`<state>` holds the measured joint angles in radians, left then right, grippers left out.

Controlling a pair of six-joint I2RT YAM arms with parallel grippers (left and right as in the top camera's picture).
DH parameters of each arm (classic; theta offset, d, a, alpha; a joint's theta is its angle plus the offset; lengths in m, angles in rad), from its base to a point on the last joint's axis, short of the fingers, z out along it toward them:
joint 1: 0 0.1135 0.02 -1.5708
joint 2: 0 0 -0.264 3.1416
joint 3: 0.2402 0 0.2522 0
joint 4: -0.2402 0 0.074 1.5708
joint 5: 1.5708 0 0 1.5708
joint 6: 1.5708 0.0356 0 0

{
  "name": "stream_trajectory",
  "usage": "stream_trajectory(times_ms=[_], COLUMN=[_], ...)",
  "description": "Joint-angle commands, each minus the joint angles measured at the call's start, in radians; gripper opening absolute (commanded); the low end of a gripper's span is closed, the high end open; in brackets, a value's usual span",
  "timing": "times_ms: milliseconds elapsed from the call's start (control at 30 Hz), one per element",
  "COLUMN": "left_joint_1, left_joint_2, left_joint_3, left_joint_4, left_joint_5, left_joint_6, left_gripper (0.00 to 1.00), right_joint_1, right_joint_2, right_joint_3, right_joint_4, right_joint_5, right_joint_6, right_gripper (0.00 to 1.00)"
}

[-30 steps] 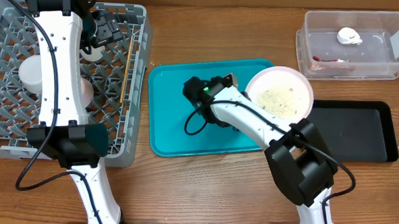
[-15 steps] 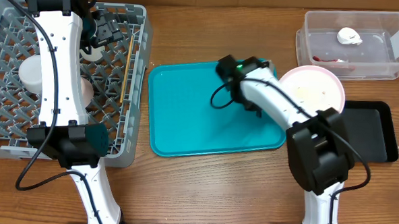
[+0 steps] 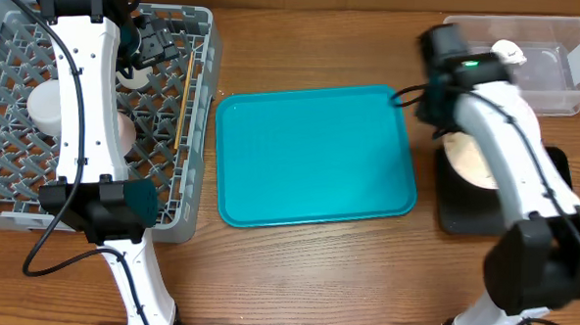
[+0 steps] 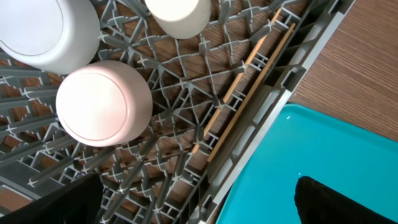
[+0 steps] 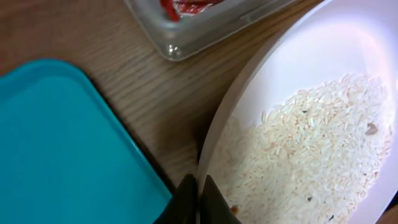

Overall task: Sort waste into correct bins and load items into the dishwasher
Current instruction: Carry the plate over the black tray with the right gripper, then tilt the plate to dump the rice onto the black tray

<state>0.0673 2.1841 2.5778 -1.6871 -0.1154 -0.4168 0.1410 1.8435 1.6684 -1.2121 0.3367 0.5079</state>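
My right gripper (image 5: 198, 194) is shut on the rim of a pink-white bowl (image 5: 311, 93) with leftover rice in it. In the overhead view the right gripper (image 3: 442, 130) holds this bowl (image 3: 471, 163) over the left end of the black bin (image 3: 523, 207). My left gripper (image 3: 146, 45) hangs open and empty over the grey dish rack (image 3: 203, 90). In the left wrist view its fingers (image 4: 199, 208) spread above the rack's edge (image 4: 273, 118). The rack holds an upturned pink bowl (image 4: 102, 102), a white bowl (image 4: 46, 31), a cup (image 4: 180, 12) and chopsticks (image 4: 242, 93).
A teal tray (image 3: 315, 154) lies bare in the middle between rack and bin. A clear container (image 3: 558, 86) at the back right holds a crumpled white item (image 3: 508, 52) and a red wrapper (image 3: 479, 89). It stands just behind the held bowl.
My right arm carried the rice bowl from over the teal tray rightward to above the black bin. The left arm has not moved.
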Motion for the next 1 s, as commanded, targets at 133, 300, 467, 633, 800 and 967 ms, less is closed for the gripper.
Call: stream_trajectory(times_ms=[133, 300, 467, 633, 800, 967], left_joint_1=[-0.002, -0.002, -0.002, -0.002, -0.002, -0.002], left_joint_2=[0.002, 0.002, 0.002, 0.002, 0.002, 0.002], left_joint_3=[0.008, 0.008, 0.008, 0.008, 0.008, 0.008], left_joint_4=[-0.002, -0.001, -0.001, -0.001, -0.001, -0.001], left_joint_5=[0.005, 0.005, 0.005, 0.005, 0.005, 0.005], left_joint_6=[-0.013, -0.013, -0.013, -0.013, -0.013, -0.013], left_gripper=[1.00, 1.00, 1.00, 1.00, 1.00, 1.00], right_joint_1=[-0.137, -0.178, -0.204, -0.230, -0.268, -0.330], right_joint_2=[-0.020, -0.020, -0.020, -0.020, -0.020, -0.020], right_joint_3=[0.019, 0.019, 0.019, 0.019, 0.019, 0.019], right_joint_4=[0.028, 0.044, 0.064, 0.088, 0.066, 0.043], right_joint_5=[-0.227, -0.231, -0.300, -0.420, -0.455, -0.526], right_joint_6=[-0.032, -0.034, -0.033, -0.032, 0.027, 0.053], right_gripper=[0.04, 0.04, 0.04, 0.04, 0.04, 0.04])
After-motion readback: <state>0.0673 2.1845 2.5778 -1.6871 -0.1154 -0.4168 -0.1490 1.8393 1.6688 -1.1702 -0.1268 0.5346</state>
